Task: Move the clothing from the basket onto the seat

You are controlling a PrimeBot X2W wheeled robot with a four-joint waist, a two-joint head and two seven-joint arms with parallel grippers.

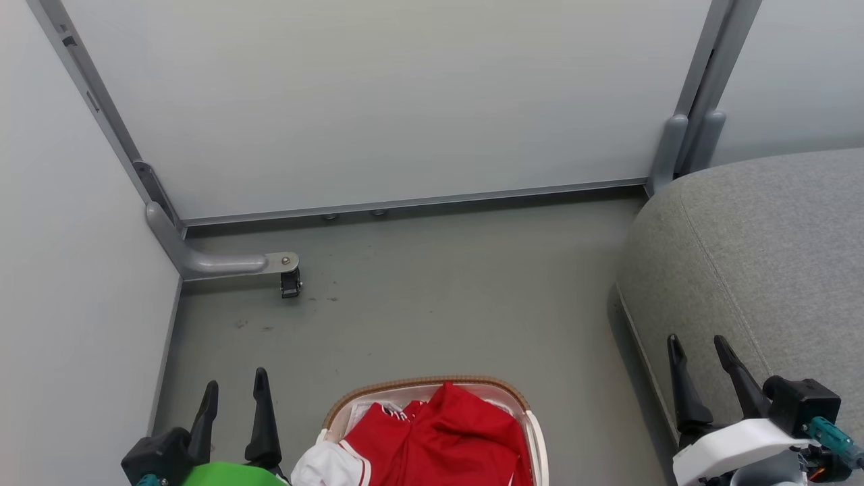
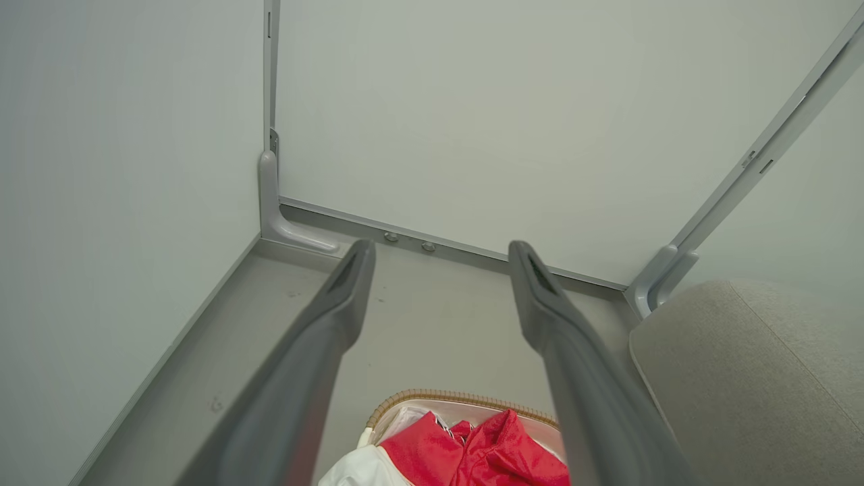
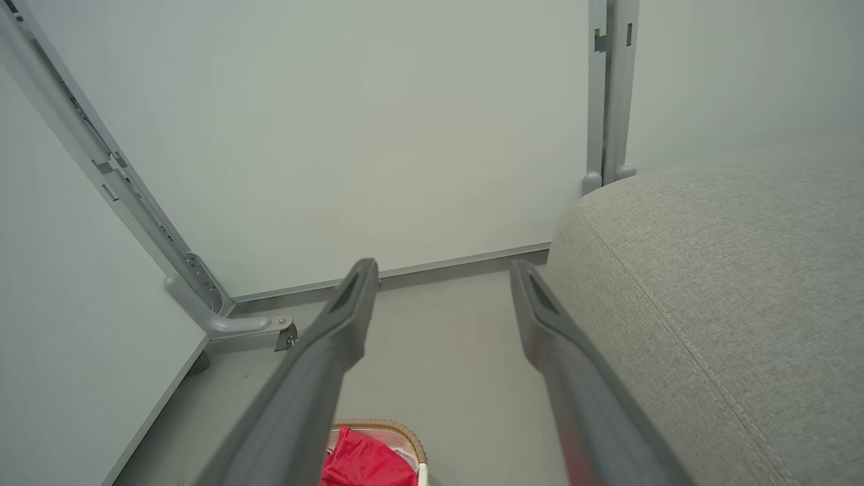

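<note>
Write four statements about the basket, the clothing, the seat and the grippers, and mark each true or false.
1. The red clothing lies in the basket. True.
2. The seat is on the robot's left of the basket. False: it is on the robot's right.
3. The left gripper and the right gripper are both open and empty. True.
4. The basket rests on the seat. False: it stands on the floor, beside the seat.

light: bright, even, diffuse | shadows: faint | wrist views: edge distortion, near blur
</note>
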